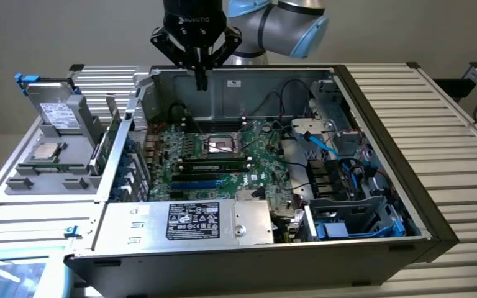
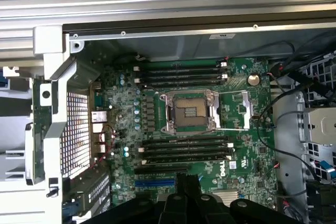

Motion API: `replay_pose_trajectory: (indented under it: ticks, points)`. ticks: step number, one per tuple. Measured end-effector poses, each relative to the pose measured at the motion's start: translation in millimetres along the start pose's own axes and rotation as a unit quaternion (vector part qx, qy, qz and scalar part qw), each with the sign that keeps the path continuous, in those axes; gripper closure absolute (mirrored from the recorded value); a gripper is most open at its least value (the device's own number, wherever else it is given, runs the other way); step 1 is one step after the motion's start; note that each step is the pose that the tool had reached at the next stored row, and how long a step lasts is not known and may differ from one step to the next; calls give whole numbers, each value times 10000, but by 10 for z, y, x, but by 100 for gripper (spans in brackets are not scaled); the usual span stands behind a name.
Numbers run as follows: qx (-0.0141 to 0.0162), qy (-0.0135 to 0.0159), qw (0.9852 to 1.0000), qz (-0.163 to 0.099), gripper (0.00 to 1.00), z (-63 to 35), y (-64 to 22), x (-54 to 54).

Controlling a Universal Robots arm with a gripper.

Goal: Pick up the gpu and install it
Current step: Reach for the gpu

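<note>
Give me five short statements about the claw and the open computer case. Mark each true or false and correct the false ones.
1. The claw is shut. True.
2. The claw grips a circuit card. False: nothing is held between its fingers.
3. The claw hangs above the open computer case, looking down on the motherboard. True.
4. A cooler covers the CPU socket. False: the socket is bare, with only its metal frame around it.
5. A power supply with a black label facing up sits inside the case. True.
</note>
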State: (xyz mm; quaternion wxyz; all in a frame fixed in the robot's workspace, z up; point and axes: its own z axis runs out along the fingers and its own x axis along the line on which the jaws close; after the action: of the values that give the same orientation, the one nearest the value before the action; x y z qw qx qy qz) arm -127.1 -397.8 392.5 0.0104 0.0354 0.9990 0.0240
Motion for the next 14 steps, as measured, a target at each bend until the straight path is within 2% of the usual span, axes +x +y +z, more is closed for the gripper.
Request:
replay_pose_trajectory:
  ticks: [10,11,12,13,14]
  points:
    - [0,0,10000,0,87,1,35,418]
    - [0,0,10000,0,81,2,37,451]
    - [0,0,10000,0,81,3,40,484]
    - [0,0,10000,0,68,4,45,518]
    - [0,0,10000,0,68,6,49,552]
